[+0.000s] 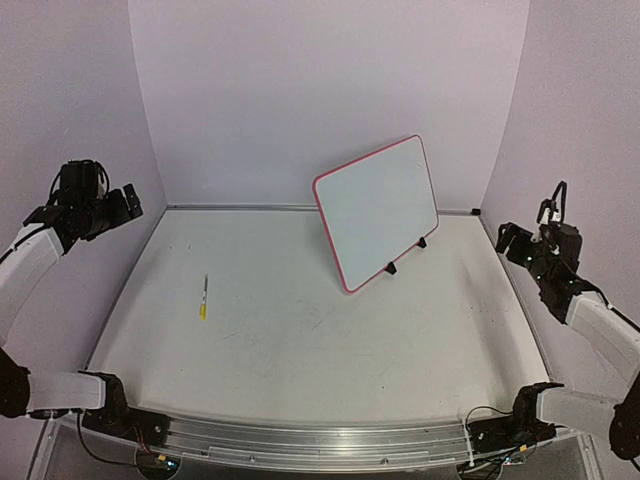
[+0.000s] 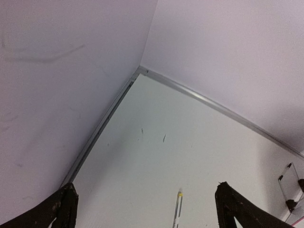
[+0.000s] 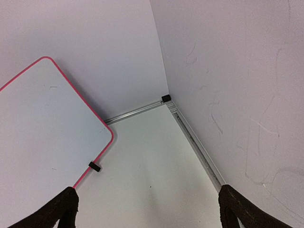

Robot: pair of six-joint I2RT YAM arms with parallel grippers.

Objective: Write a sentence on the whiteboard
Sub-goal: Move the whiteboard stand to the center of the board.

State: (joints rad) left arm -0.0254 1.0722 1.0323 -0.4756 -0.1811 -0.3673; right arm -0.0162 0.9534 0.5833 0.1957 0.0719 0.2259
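Observation:
The whiteboard (image 1: 378, 210) has a red-pink rim and stands tilted on two black feet at the back of the table, right of centre. Its face is blank, with no sentence on it. It also shows at the left of the right wrist view (image 3: 42, 128). A thin marker with a yellow band (image 1: 203, 298) lies on the table left of centre, and it shows in the left wrist view (image 2: 177, 209). My left gripper (image 1: 125, 203) is open and empty, raised by the left wall. My right gripper (image 1: 512, 242) is open and empty, raised by the right wall.
The white table (image 1: 300, 340) is enclosed by pale purple walls on three sides, with a metal rail (image 1: 240, 208) along its edges. A metal bar (image 1: 320, 440) runs along the near edge between the arm bases.

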